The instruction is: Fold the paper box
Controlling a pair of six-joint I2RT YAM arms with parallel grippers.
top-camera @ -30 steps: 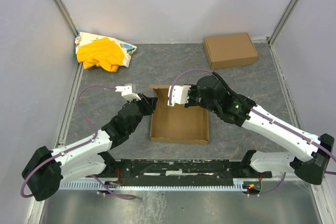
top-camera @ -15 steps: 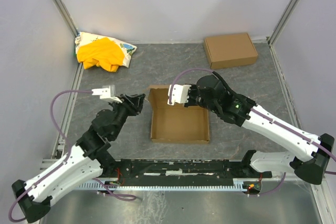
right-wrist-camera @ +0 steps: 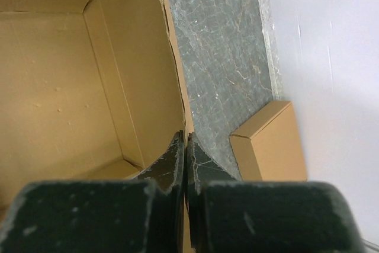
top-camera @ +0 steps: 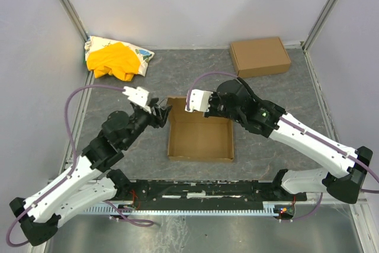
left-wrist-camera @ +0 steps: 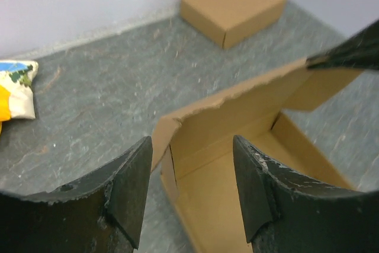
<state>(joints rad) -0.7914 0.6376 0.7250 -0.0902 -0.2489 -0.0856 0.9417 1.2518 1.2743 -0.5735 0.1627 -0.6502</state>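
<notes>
The paper box lies open-topped in the middle of the table, its walls raised. My right gripper is shut on the box's far wall; in the right wrist view the black fingers pinch that wall's thin top edge. My left gripper hovers open just outside the box's far-left corner. The left wrist view shows its jaws wide apart, with the box corner framed between them and nothing held. The right fingertip shows on the wall's far end.
A ready-made compact cardboard box sits at the back right, also close beyond the right gripper. A yellow-and-white cloth heap lies in the back left corner. Grey walls enclose the table on three sides.
The left arm let go of the box's left corner and rose beside it with its jaws opening wider. The right gripper kept its hold on the far wall.
</notes>
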